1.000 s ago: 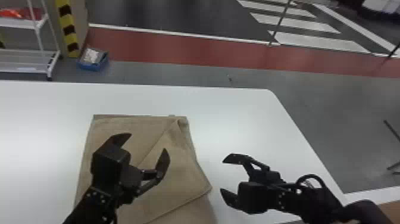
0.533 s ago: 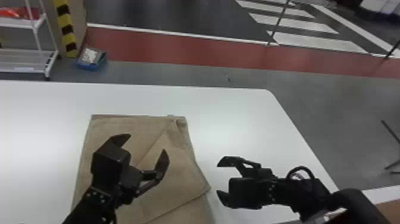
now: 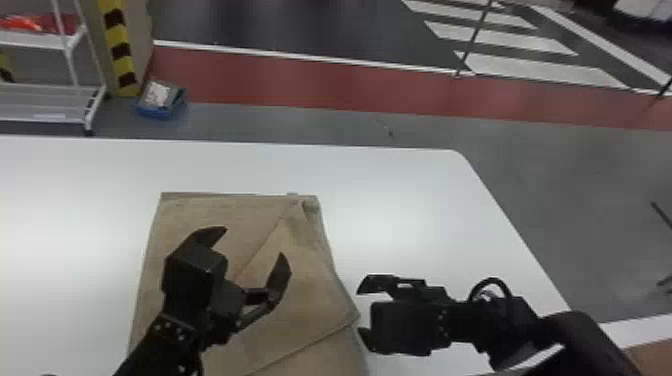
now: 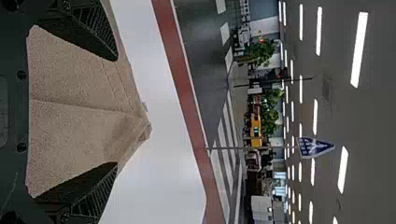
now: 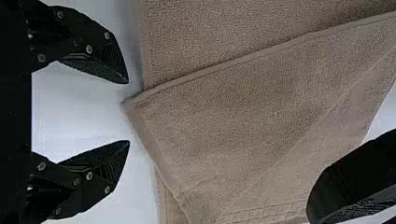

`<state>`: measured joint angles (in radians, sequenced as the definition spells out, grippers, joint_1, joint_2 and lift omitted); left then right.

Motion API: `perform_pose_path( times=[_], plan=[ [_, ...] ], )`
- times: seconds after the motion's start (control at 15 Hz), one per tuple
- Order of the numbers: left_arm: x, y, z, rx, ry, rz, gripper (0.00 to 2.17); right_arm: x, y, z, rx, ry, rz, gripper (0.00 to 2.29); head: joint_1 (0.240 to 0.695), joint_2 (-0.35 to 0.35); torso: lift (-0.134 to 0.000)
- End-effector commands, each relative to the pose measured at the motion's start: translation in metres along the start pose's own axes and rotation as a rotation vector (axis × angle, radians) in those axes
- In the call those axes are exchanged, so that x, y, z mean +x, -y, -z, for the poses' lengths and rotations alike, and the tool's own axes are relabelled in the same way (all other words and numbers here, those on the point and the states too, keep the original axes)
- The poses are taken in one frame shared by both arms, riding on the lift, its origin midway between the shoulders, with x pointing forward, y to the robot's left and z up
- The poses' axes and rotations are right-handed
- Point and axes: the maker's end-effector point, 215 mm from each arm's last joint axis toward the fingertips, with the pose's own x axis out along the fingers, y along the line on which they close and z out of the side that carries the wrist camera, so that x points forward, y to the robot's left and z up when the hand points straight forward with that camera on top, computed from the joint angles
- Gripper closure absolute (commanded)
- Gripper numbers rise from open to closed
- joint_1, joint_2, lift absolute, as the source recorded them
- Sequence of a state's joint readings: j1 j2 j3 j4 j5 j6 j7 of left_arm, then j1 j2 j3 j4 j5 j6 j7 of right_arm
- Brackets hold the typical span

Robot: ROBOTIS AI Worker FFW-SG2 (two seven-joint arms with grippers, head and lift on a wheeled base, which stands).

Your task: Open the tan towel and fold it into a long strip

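In the head view, the tan towel (image 3: 300,310) is lying on the white table (image 3: 400,190), with one flap slanting across it; the left gripper (image 3: 255,242) is hanging above the towel, its two fingers standing well apart; the right gripper (image 3: 359,311) is pointing at the flap's corner, its fingers also standing apart. In the left wrist view, the towel is appearing between the left gripper's (image 4: 115,112) separated fingers; in the right wrist view, the corner is lying just ahead of the right gripper's (image 5: 128,112) parted fingertips.
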<state>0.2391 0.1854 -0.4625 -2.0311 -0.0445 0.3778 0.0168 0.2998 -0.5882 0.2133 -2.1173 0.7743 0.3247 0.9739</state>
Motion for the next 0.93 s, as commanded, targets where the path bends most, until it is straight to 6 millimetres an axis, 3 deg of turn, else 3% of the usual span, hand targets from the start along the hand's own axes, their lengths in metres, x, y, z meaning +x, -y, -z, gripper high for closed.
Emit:
perform_pose_path(
  times=[0.0, 0.07, 0.33, 0.4, 0.73, 0.87],
  plan=[
    [-0.0001, 0.0003, 0.0017, 0.002, -0.005, 0.0, 0.09, 0.0023, -0.0016, -0.004, 0.002, 0.005, -0.006, 0.53, 0.695, -0.25, -0.125],
    [-0.0001, 0.0004, 0.0026, 0.0, -0.008, 0.001, 0.09, 0.0025, -0.0019, -0.004, 0.003, 0.004, -0.009, 0.65, 0.695, -0.246, -0.125],
    [-0.0004, -0.0003, 0.0034, 0.004, -0.01, 0.0, 0.09, 0.003, -0.0006, 0.0014, 0.007, -0.011, -0.009, 0.69, 0.695, -0.244, -0.125],
    [-0.0008, 0.0009, 0.0041, 0.004, -0.011, 0.002, 0.09, 0.003, 0.0014, 0.001, 0.006, -0.011, -0.008, 0.85, 0.695, -0.245, -0.125],
    [-0.0024, -0.0008, 0.0071, 0.003, -0.015, 0.0, 0.09, 0.0071, 0.0002, -0.001, 0.007, -0.006, -0.026, 0.88, 0.695, -0.245, -0.125],
    [-0.0029, -0.0029, 0.0064, 0.004, -0.011, -0.004, 0.09, 0.0067, 0.0017, -0.0018, 0.007, -0.004, -0.027, 1.28, 0.695, -0.241, -0.125]
  ],
)
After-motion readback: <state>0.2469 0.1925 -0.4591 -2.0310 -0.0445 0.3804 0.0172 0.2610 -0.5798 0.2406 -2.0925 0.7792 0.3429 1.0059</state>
